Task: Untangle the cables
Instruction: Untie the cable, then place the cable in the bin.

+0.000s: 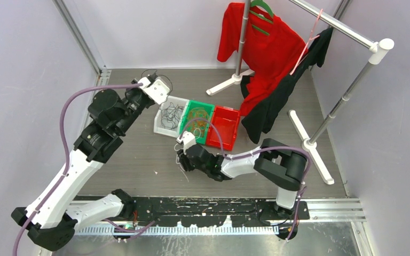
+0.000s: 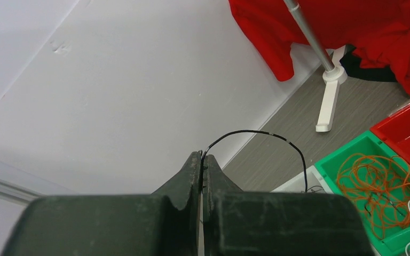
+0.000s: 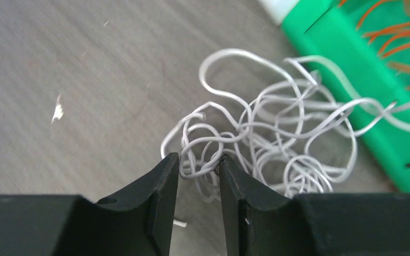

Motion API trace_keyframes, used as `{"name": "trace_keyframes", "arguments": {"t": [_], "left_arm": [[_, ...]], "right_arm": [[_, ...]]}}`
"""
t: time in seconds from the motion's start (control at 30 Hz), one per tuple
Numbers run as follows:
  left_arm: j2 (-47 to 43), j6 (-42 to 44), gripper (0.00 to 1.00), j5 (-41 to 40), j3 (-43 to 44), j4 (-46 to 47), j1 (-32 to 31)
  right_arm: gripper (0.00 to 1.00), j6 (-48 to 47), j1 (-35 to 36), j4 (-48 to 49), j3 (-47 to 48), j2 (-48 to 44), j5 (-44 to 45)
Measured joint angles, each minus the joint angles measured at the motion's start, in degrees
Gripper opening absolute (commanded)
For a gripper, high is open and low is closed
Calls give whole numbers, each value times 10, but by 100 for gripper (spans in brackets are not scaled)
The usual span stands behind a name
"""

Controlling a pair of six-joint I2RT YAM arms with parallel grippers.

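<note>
My left gripper (image 2: 202,158) is shut on a thin black cable (image 2: 277,136) and holds it up; the cable arches down toward the white bin (image 1: 160,127), which holds more black cables (image 1: 171,114). In the top view this gripper (image 1: 163,85) is above the bin's back left corner. Orange cables (image 2: 373,181) lie in the green bin (image 1: 202,104). A tangle of white cables (image 3: 267,138) lies on the table in front of the green bin (image 3: 352,101). My right gripper (image 3: 198,161) is low over it, jaws apart, with a few white loops between the tips.
A red bin (image 1: 229,140) stands to the right of the green one. A clothes rack (image 1: 347,29) with red (image 1: 267,48) and black garments (image 1: 272,106) fills the back right; its white feet (image 1: 312,152) rest on the table. Walls close in left and back.
</note>
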Motion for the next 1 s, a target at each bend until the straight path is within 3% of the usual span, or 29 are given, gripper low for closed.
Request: {"name": "trace_keyframes", "arguments": {"t": [0.2, 0.47, 1.0], "left_arm": [[22, 0, 0, -1, -1, 2, 16], [70, 3, 0, 6, -2, 1, 50], [167, 26, 0, 19, -21, 19, 61]], "right_arm": [[38, 41, 44, 6, -83, -82, -49], [59, 82, 61, -10, -131, -241, -74], [61, 125, -15, -81, -109, -430, -34]]}}
